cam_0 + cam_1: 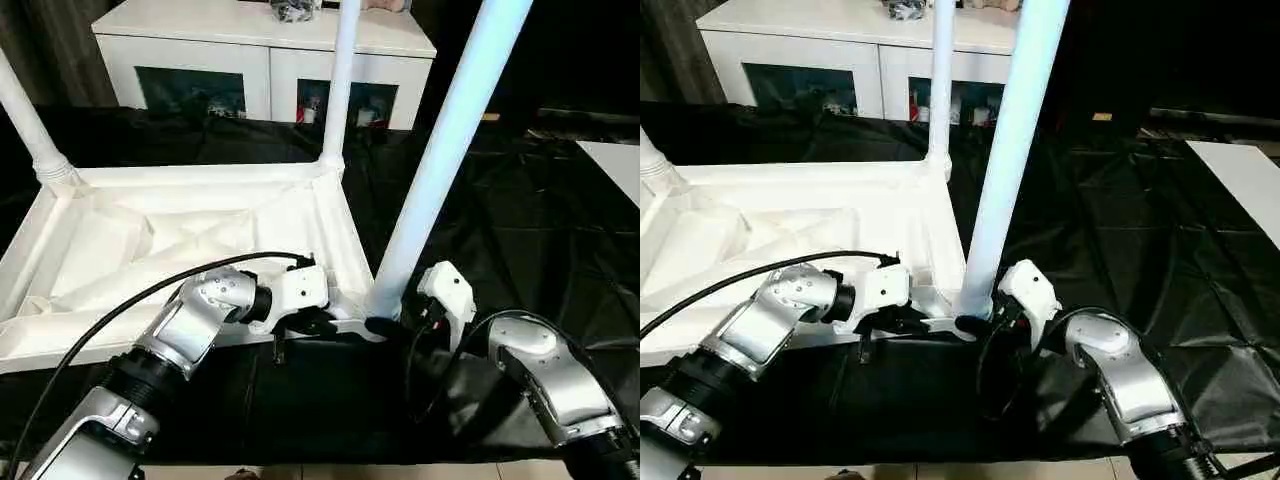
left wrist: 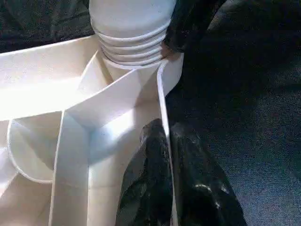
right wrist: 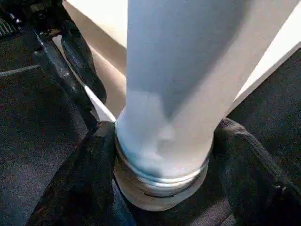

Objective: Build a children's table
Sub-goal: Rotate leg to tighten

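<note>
A: Where does the tabletop (image 1: 180, 240) lie?

B: Upside down on the black cloth (image 1: 520, 230), ribs up, in front of the cabinet (image 1: 265, 60). Take its near right corner as the mark. Three legs stand in it: one at the far left corner (image 1: 25, 115), one at the far right (image 1: 338, 80), and the near leg (image 1: 445, 150) rising from that near right corner.

A: Is the near leg home?

B: Not by my reading. The left wrist view shows thread rings (image 2: 131, 47) above the socket, so I judge there is screwing left to do.

A: What are the hands doing?

B: The left gripper (image 2: 165, 179) is clamped on the rim (image 2: 162, 94) just left of the corner, one finger inside the wall, one outside. It pins the top down. The right gripper (image 3: 162, 181) sits at the corner itself, a finger (image 3: 80, 183) on each side of the leg's base, close against it. Whether they press or merely flank it, I cannot tell.

A: So what does the next move turn on?

B: The leg's long axis. It runs up from the corner, leaning slightly right in the head views, and the right gripper straddles it at the bottom. Any turn must go round that axis, and the right arm is the one placed for it. The left should only hold.
</note>
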{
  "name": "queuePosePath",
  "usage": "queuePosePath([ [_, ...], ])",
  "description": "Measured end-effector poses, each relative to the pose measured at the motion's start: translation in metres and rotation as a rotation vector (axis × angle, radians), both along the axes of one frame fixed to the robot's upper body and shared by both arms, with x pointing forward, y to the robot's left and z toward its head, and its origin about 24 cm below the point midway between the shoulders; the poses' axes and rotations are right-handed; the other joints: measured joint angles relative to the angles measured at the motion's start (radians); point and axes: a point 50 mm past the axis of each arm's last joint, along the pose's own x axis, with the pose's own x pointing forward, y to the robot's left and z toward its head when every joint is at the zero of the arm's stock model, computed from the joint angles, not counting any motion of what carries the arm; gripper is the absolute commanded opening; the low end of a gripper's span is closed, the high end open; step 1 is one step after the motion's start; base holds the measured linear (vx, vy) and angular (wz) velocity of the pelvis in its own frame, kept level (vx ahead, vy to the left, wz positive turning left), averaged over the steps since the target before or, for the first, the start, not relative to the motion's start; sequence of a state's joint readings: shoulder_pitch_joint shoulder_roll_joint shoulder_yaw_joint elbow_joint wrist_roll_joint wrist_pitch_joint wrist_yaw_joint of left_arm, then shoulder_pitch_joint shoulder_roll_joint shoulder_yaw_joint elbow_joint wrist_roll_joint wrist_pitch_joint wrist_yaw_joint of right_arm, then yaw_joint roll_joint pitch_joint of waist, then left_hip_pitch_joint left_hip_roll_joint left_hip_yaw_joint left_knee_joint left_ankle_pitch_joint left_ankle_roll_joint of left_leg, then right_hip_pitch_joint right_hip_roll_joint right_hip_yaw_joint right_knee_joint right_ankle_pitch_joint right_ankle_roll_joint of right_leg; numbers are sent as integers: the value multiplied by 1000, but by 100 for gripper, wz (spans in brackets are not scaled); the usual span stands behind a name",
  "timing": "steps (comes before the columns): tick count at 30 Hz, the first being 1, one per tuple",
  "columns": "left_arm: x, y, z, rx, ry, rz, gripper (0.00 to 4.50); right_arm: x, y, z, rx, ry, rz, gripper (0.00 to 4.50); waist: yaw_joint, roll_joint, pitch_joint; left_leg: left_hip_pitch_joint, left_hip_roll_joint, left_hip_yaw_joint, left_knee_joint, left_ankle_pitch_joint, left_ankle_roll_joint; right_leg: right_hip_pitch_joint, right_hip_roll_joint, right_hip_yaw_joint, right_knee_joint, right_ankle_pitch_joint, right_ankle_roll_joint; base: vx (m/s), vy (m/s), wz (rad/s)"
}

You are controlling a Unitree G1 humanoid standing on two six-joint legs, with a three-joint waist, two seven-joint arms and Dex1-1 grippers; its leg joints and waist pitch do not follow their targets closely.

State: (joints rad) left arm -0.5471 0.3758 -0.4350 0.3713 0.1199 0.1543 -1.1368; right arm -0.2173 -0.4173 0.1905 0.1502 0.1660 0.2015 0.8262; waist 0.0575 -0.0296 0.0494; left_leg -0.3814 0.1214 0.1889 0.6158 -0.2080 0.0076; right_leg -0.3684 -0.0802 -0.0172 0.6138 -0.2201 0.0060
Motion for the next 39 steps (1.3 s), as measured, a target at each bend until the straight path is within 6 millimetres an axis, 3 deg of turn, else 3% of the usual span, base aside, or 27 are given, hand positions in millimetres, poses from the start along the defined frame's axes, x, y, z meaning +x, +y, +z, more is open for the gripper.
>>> queuePosePath([
  [5, 9, -5, -1, -22, -5, 79, 0, 5, 3, -6, 40, -14, -114, 274, -3, 0, 0, 0, 0, 0, 0, 0, 0, -1, 0, 0, -1, 1, -2, 0, 0, 0],
  [7, 18, -10, -1, -30, -18, 150, 0, 13, 9, -11, 83, -26, -237, 274, -7, 1, 0, -1, 0, 1, 0, 0, 0, -8, 0, 1, -2, 1, -2, 0, 0, 0],
  [13, 36, -33, -2, -70, -41, 349, 0, 37, 30, -17, 165, -50, -587, 273, -26, 1, 1, -8, 0, 8, 0, 1, -2, -12, -5, 1, -3, 6, -9, 0, 0, 0],
  [19, 42, -53, -1, -100, -56, 458, 0, 50, 44, -16, 158, -79, -757, 273, -24, 2, 0, -11, 0, 14, 0, 1, -1, -14, -9, 0, -5, 11, -8, 0, 0, 0],
  [21, 42, -56, -1, -103, -57, 463, 0, 50, 43, -15, 160, -83, -767, 273, -21, 2, 0, -11, 0, 15, -1, 1, -1, -14, -9, 0, -7, 10, -7, 0, 0, 0],
  [22, 42, -57, -1, -105, -59, 466, 0, 50, 43, -15, 164, -86, -773, 307, -19, 3, 0, -11, 0, 15, -2, 1, -1, -14, -9, 0, -8, 10, -6, 0, 0, 0],
  [26, 42, -58, 0, -108, -69, 459, 0, 49, 42, -16, 192, -87, -788, 343, -16, 4, 0, -10, 0, 17, -9, 6, 7, -14, -9, -1, -12, 10, -6, 0, 0, 0],
  [33, 44, -51, 0, -104, -96, 451, 0, 40, 41, -19, 224, -77, -746, 391, -24, 5, 0, -10, 0, 18, -13, 6, 7, -15, -9, -1, -13, 11, -6, 0, 0, 0],
  [36, 41, -47, 0, -94, -110, 414, 0, 37, 32, -13, 218, -107, -715, 414, -23, 5, 1, -9, 0, 18, -15, 6, 7, -15, -9, -1, -14, 11, -5, 0, 0, 0],
  [39, 32, -35, 2, -86, -119, 330, 0, 23, 3, -4, 148, -117, -560, 438, -13, 9, 2, -9, 0, 18, -16, 8, 10, -14, -9, -3, -17, 10, -4, 0, 0, 0],
])
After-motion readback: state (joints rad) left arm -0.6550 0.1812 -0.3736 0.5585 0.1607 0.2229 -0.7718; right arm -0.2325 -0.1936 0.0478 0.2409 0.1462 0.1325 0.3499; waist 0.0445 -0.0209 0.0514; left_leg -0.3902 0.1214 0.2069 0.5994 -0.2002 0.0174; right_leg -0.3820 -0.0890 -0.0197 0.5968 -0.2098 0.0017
